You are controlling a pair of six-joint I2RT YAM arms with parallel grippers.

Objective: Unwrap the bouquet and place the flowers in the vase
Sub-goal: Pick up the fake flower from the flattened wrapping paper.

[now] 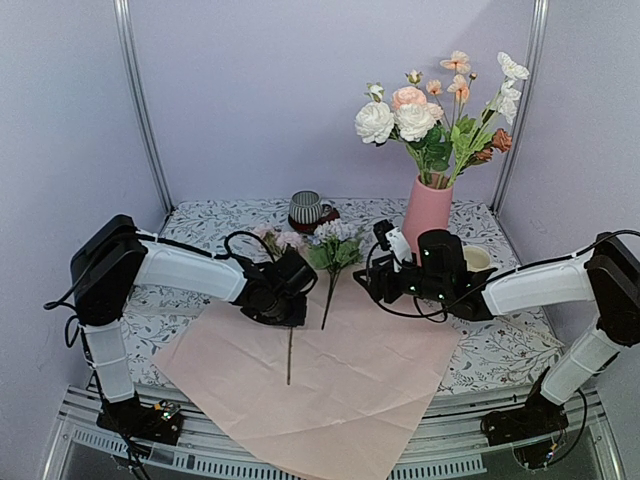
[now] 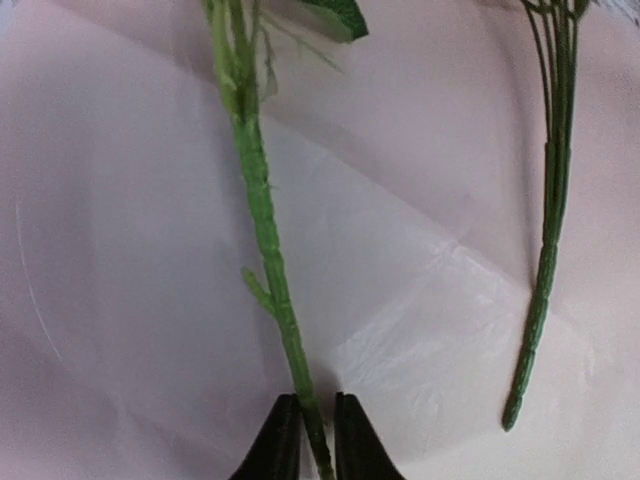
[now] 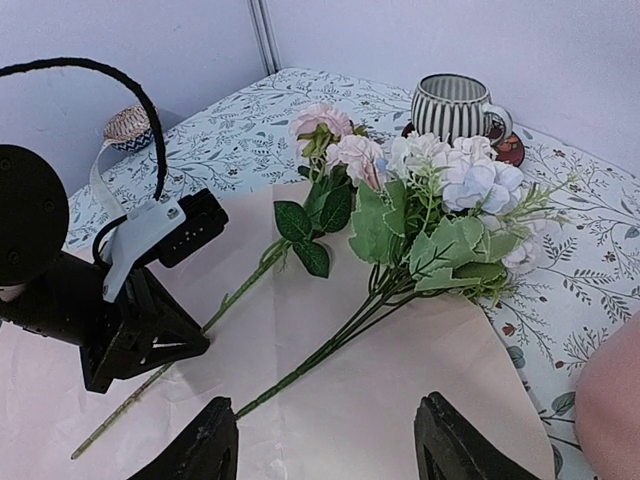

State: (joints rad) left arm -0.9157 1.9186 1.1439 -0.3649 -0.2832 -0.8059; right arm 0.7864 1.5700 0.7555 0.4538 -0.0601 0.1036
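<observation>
The pale pink paper [image 1: 330, 390] lies spread flat, unwrapped. Two flowers rest on it: a pink rose stem [image 2: 262, 220] and a white-lilac spray [image 3: 450, 190], its stem [image 2: 545, 260] to the right. My left gripper [image 2: 316, 430] has closed to a narrow slot round the rose stem low on the paper [image 1: 290, 355], and the stem still lies on the sheet. My right gripper [image 3: 325, 440] hangs open and empty to the right of the spray, its fingers wide apart. The pink vase [image 1: 427, 213] behind it holds several flowers [image 1: 430, 115].
A striped cup on a red saucer [image 1: 305, 208] stands at the back behind the blooms. A cream mug [image 1: 477, 258] sits right of the vase. A ribbon spool [image 3: 128, 127] lies on the floral cloth at the left. Metal posts flank the back wall.
</observation>
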